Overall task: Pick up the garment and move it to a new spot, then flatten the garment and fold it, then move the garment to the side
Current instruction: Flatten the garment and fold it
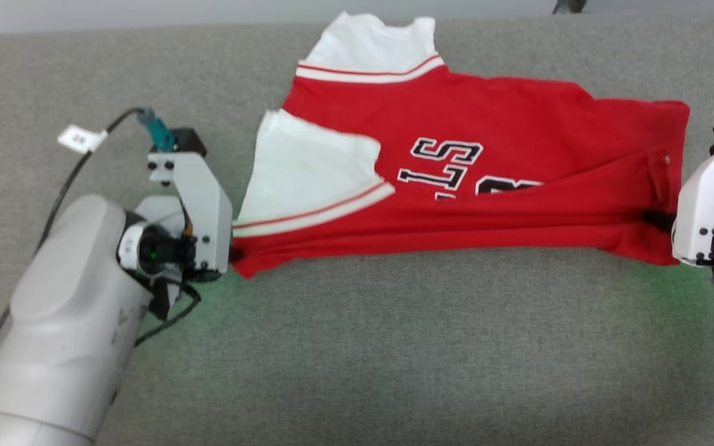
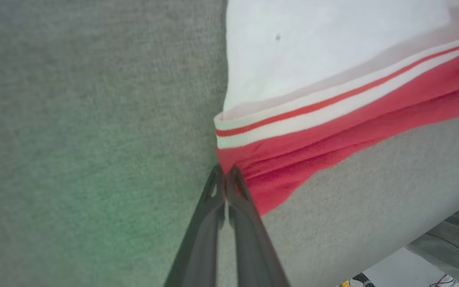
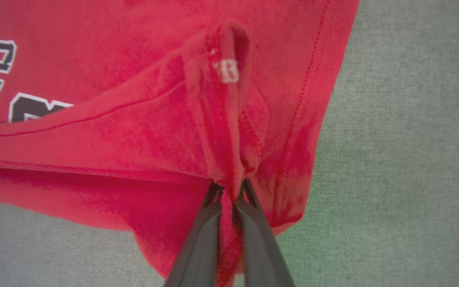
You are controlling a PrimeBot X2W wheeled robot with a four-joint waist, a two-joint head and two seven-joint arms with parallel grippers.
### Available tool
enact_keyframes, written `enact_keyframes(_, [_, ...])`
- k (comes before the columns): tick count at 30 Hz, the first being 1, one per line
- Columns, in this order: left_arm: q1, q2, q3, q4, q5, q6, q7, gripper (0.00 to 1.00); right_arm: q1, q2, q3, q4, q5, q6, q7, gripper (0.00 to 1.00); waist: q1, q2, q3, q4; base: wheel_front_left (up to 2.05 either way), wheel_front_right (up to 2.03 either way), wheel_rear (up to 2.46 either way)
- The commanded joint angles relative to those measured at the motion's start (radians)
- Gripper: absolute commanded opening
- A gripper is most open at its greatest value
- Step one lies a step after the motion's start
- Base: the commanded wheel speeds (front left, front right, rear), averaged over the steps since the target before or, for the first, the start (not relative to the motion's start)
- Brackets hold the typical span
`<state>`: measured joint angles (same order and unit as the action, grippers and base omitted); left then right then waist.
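Garment lies spread on the gray cloth surface, long axis running left-right in the head view, centre to far side. It is a red shirt with two white sleeves at its left end, one sleeve lying over the red body, the other sleeve toward the far edge. Near long edge is folded over, covering the lower part of the black print; letters read sideways and are partly cut off.

Left gripper sits at the near left corner of the shirt, below the striped trim. In the left wrist view the left gripper has its fingers pressed together, tips on the edge of the red corner, with creases running out from them; it looks pinched on a thin bit of cloth.

Right gripper is at the right end, on the hem. In the right wrist view the right gripper has its fingers clamped on a bunched ridge of red fabric that shows between them. A small white label sits on that ridge above the tips.

Cloth runs fairly straight between the two grippers. A dark cable with a white tag loops by the left arm.
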<state>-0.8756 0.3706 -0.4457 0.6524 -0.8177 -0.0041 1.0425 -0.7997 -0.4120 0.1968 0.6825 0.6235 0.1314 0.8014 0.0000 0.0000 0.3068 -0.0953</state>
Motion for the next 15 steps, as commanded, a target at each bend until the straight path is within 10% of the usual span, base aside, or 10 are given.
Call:
enact_keyframes(1, [0.037, 0.020, -0.005, 0.007, 0.004, 0.009, 0.012, 0.00, 0.021, -0.016, -0.001, -0.001, 0.006, -0.002, 0.002, 0.00, 0.0000, 0.0000, -0.023, 0.013, 0.00, 0.00, 0.00])
enact_keyframes(15, [0.198, 0.078, 0.001, -0.182, -0.030, 0.060, 0.062, 0.00, 0.139, -0.075, -0.010, -0.079, 0.051, -0.002, 0.074, 0.00, 0.0000, 0.0000, -0.104, 0.052, 0.00, 0.00, 0.00])
